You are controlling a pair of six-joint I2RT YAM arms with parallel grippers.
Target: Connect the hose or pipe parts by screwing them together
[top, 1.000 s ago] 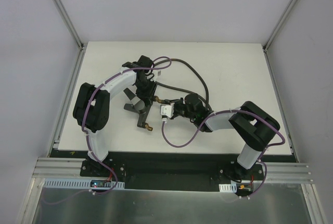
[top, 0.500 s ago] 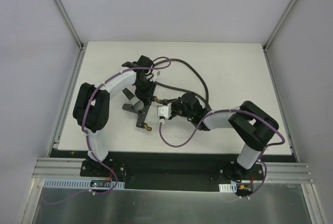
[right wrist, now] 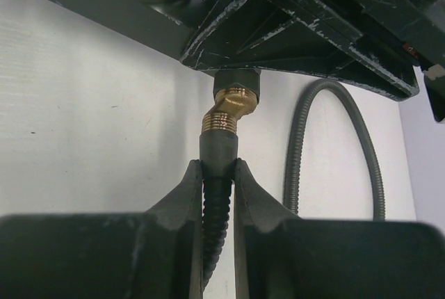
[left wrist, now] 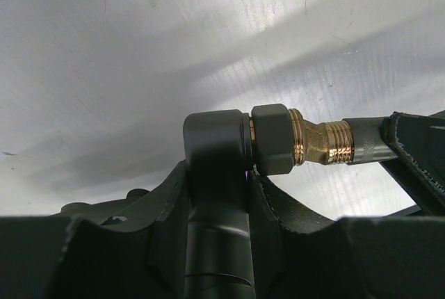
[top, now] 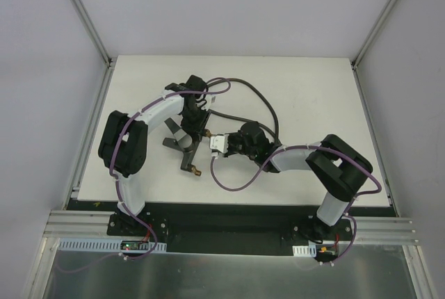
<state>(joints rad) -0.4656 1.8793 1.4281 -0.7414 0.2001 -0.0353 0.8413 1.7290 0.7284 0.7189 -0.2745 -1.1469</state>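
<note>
Your right gripper (right wrist: 217, 186) is pinched almost fully shut on the hose (right wrist: 217, 147), just behind its brass connector (right wrist: 229, 108). At 12 o'clock the connector meets the T-fitting (left wrist: 215, 139), whose stem your left gripper (left wrist: 217, 205) clamps. The connector is offset by its shape, so its crooked look alone doesn't mean cross-threading. The hose loop at 2 o'clock may twist and fight you.
</note>
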